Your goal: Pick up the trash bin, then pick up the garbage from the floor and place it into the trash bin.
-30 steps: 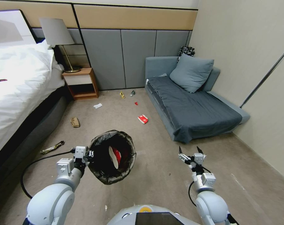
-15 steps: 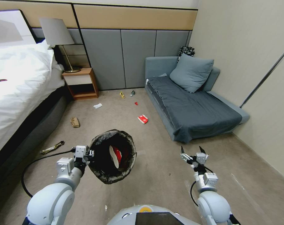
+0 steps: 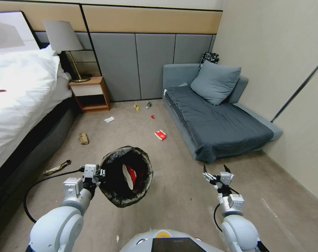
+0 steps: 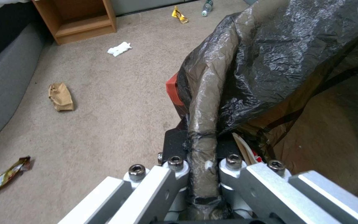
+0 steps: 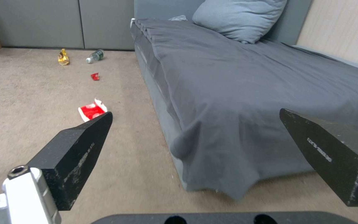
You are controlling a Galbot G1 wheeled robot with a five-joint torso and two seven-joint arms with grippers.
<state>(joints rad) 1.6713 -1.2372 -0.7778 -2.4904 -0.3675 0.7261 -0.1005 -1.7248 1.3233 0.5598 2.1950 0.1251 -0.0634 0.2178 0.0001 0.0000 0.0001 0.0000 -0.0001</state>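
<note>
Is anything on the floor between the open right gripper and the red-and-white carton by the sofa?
Nothing visible: only bare carpet lies between the right gripper and the red-and-white carton; the sofa stands beside that path.

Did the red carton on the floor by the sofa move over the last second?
No. The red carton lies in the same spot beside the sofa, just off its front edge. The slight shift of the whole head view comes from the camera.

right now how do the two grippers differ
The left gripper is shut on the trash bin, pinching its bag-covered rim and holding it off the floor; the right gripper is open and holds nothing. The left sits beside the bin; the right hangs over bare carpet near the sofa. Both reach forward at similar height.
</note>
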